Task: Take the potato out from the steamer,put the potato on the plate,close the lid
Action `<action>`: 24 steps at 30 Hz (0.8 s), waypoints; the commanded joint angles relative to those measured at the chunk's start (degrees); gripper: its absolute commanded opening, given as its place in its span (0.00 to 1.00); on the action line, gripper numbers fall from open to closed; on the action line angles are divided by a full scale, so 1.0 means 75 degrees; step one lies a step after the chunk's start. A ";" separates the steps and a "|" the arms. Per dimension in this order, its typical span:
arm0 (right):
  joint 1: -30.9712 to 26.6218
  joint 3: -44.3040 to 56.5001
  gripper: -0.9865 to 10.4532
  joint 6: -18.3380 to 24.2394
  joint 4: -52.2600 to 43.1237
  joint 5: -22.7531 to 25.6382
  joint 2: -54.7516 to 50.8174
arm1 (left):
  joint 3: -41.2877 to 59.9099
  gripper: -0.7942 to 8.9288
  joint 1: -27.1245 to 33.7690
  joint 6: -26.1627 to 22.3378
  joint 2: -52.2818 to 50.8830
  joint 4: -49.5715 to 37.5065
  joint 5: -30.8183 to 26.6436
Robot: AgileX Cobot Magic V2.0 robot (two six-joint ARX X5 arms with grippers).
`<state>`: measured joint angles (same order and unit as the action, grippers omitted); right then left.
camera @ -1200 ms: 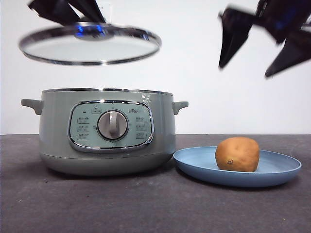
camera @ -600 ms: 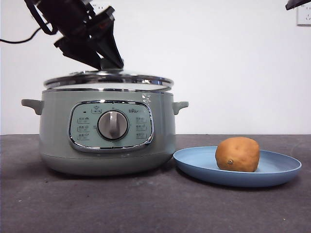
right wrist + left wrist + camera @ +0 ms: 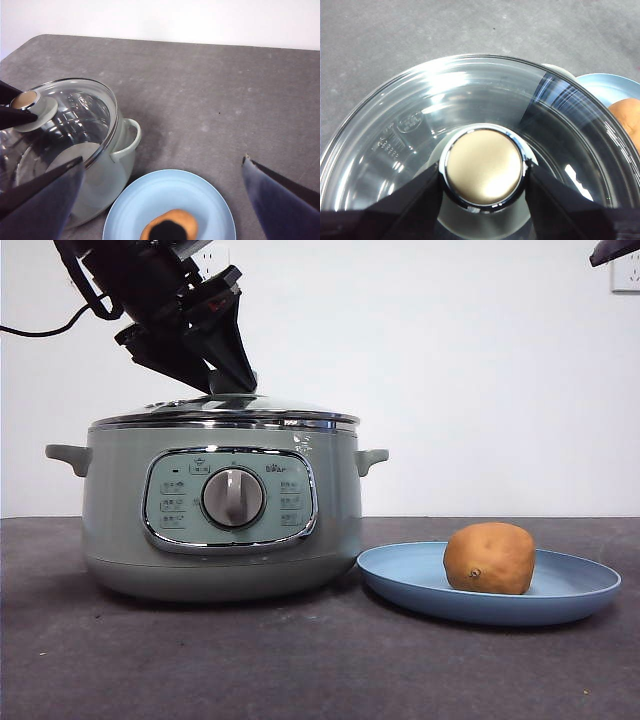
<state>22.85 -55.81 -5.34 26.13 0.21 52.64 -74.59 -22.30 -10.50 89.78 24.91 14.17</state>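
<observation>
The lid (image 3: 225, 412) sits on the steamer (image 3: 220, 515), apparently seated, its knob (image 3: 484, 167) pinched by the left gripper (image 3: 482, 172). Beside it, the potato (image 3: 489, 557) rests on the plate (image 3: 400, 575). Pulling away before releasing could drag the lid askew; the right gripper (image 3: 160, 200) hangs spread above.

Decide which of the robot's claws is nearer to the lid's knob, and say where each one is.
Left. The left claw is clamped on the knob of the lid, which sits on the steamer. The right claw hangs open high above the plate.
</observation>
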 commanded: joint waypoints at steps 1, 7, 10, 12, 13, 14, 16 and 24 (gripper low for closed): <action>-0.0003 0.0006 0.61 0.0041 -0.0015 0.0029 0.0017 | -0.0128 0.07 -0.0023 -0.0029 0.0006 -0.0134 0.0029; -0.0003 0.0006 0.61 0.0041 0.0015 0.0023 0.0023 | -0.0402 0.07 -0.0023 -0.0032 -0.0003 0.0189 0.0023; -0.0003 0.0006 0.61 0.0041 0.0015 0.0023 0.0023 | -0.0434 0.07 -0.0023 -0.0035 -0.0003 0.0268 0.0023; -0.0003 0.0006 0.61 0.0038 0.0017 0.0020 0.0023 | -0.0434 0.07 -0.0023 -0.0052 0.0000 0.0291 -0.0009; -0.0003 0.0006 0.61 0.0038 0.0020 0.0020 0.0023 | -0.0434 0.07 -0.0023 -0.0093 0.0000 0.0286 -0.0087; -0.0003 0.0006 0.61 0.0038 0.0020 0.0015 0.0023 | -0.0434 0.07 -0.0023 -0.0189 0.0006 0.0286 -0.0087; -0.0003 0.0006 0.61 0.0035 0.0020 0.0015 0.0023 | -0.0434 0.07 -0.0023 -0.0210 0.0009 0.0291 -0.0085; 0.0000 0.0006 0.61 0.0029 0.0108 0.0015 0.0023 | -0.0431 0.07 -0.0032 -0.0201 0.0382 0.0297 -0.0032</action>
<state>22.85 -55.81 -5.32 27.18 0.21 52.71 -77.41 -22.35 -12.25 91.64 28.38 13.54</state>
